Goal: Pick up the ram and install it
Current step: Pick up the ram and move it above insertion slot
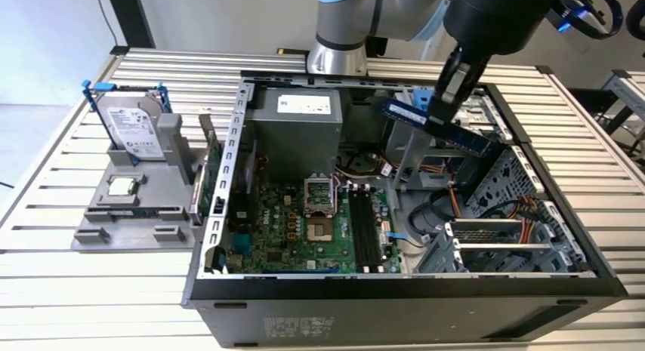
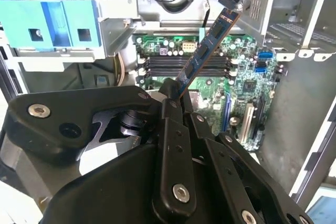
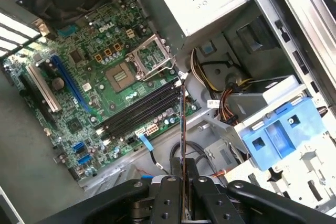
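My gripper (image 1: pixel 443 108) hangs over the open computer case (image 1: pixel 217 238), shut on the ram (image 1: pixel 449 132). The ram is a slim dark stick held tilted above the drive cage at the exterior view's right. In the second wrist view the ram (image 2: pixel 207 45) sticks out slantwise from the gripper (image 2: pixel 174 97), over the motherboard. In the first wrist view the ram (image 3: pixel 182 124) is seen edge-on, rising from the gripper (image 3: pixel 184 165). The black memory slots (image 1: pixel 365 226) lie well below it on the green motherboard (image 1: pixel 292 238); they also show in both wrist views (image 2: pixel 189 64) (image 3: pixel 139 109).
A grey parts holder (image 1: pixel 131 223) at the exterior view's left carries a silver hard drive (image 1: pixel 136 124) with blue brackets and a square processor chip (image 1: pixel 123 186). Inside the case are the power supply (image 1: pixel 302 113), the open processor socket (image 1: pixel 320 207), cables (image 1: pixel 484 207) and a blue drive bracket (image 3: pixel 278 129).
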`<state>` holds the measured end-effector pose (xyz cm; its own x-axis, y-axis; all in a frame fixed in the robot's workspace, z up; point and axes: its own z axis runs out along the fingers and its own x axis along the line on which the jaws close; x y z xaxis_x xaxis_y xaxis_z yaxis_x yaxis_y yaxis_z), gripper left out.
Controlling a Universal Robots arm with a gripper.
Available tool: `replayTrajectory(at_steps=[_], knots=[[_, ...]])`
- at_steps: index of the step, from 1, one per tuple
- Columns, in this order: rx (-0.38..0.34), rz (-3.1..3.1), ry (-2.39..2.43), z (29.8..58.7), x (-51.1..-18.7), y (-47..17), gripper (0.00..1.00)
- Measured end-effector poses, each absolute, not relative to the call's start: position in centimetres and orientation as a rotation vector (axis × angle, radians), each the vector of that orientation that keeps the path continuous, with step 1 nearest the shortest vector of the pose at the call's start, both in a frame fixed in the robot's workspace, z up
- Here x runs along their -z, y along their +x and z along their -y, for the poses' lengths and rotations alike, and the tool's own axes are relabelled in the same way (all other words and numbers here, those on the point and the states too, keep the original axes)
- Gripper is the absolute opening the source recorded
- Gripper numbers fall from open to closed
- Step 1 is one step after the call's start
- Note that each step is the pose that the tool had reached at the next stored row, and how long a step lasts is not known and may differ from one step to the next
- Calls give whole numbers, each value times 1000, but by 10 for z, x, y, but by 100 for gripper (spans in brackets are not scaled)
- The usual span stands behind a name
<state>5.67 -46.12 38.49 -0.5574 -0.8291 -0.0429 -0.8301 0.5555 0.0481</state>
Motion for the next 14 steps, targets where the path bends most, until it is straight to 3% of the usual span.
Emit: replayTrajectory(at_steps=[14], knots=[[-96,-2848,-1275,462,-385,57,0]])
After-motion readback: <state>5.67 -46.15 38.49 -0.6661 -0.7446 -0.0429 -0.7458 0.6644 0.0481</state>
